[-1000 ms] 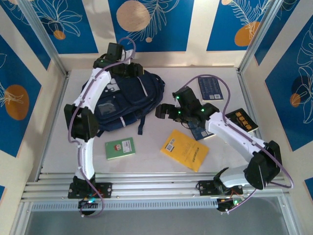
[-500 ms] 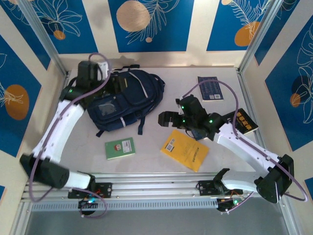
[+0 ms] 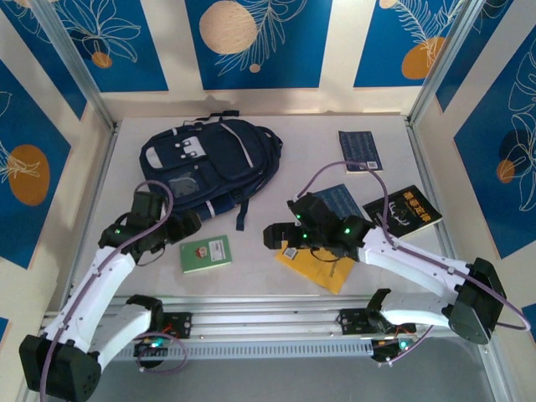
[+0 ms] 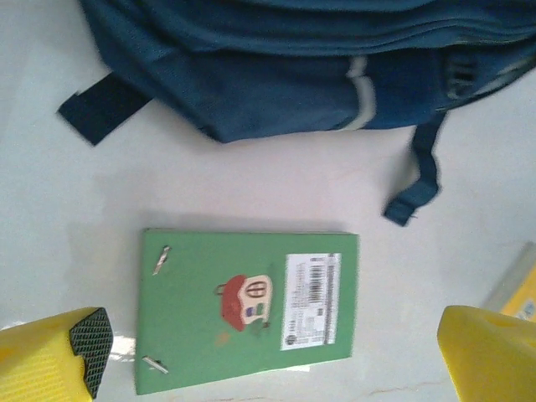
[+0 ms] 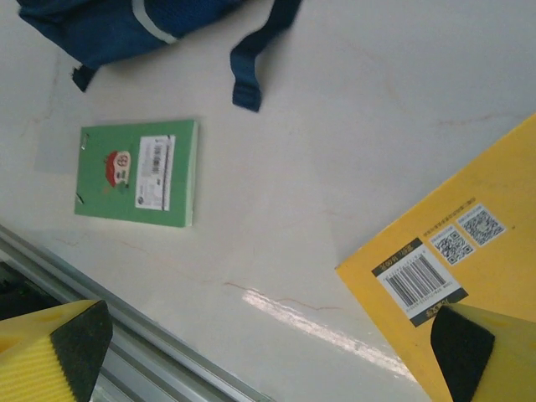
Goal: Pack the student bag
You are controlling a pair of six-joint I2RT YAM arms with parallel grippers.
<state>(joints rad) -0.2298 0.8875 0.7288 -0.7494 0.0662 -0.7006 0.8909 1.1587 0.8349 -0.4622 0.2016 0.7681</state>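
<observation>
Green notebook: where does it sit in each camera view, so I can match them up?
Top external: green notebook lies low, left of centre, on the near side of the student bag.
Left wrist: green notebook in the lower middle, house picture facing up.
Right wrist: green notebook at left, mid-height.
Shared landmark: the bag's dangling strap end, near the notebook.

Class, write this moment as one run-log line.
left jaws: open above green notebook | right jaws: open at yellow book corner | backpack: on table

Pale table [image 3: 293,138], evenly lit, boxed in by cream walls [image 3: 174,50] with blue panels [image 3: 285,50], orange discs [image 3: 228,27] and white leaf outlines.
</observation>
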